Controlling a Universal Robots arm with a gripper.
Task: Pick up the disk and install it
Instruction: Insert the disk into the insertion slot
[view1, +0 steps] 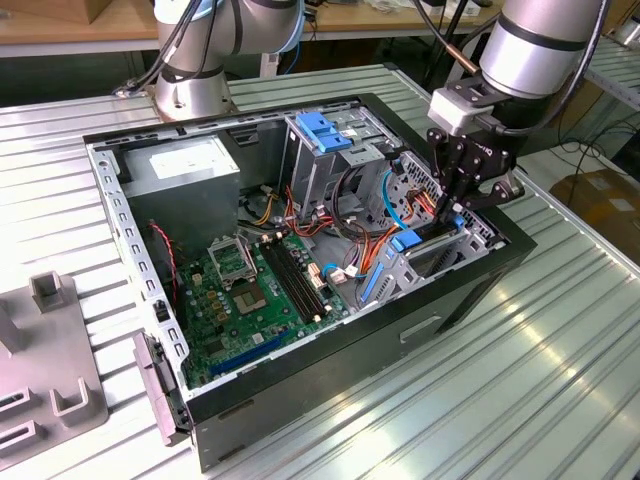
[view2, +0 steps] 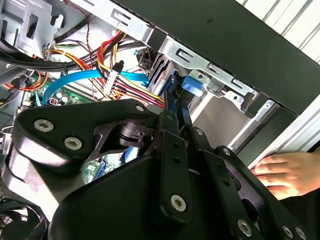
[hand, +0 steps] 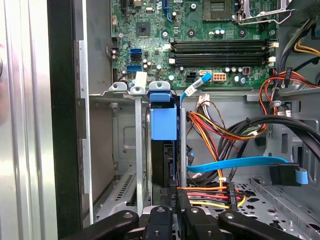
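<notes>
**Disk halfway into its slot, with wires close by**

The landmark here is the computer case (view1: 300, 270), a black box lying open on the metal table (view1: 520, 380). The gripper (view1: 447, 210) reaches down into the case at the corner on the exterior view's right, far from the silver power box (view1: 190, 165).

The disk (hand: 164, 125) stands on its edge in a metal slot (hand: 136, 150) inside that corner. Its blue frame pokes out at the end, and its dark body runs back toward the gripper (hand: 172, 212). In the first wrist view the two black fingers (hand: 160, 220) sit close together, one on each side of the disk's near end. They look pinched on it (the exact touching spot is hard to see, so this is my best guess).

What could go wrong? The disk might go in crooked. The slot is narrow, so a small tilt could jam the blue frame against the metal rails.

The wires are another worry. A blue cable (hand: 235, 162) and a bunch of red, yellow and orange wires (hand: 210, 192) lie just beside the slot. A finger could snag them or squash them.

A person's hand (view2: 287, 172) rests at the edge of the metal table, near the gripper. A sudden swing of the arm could bump it.
</notes>
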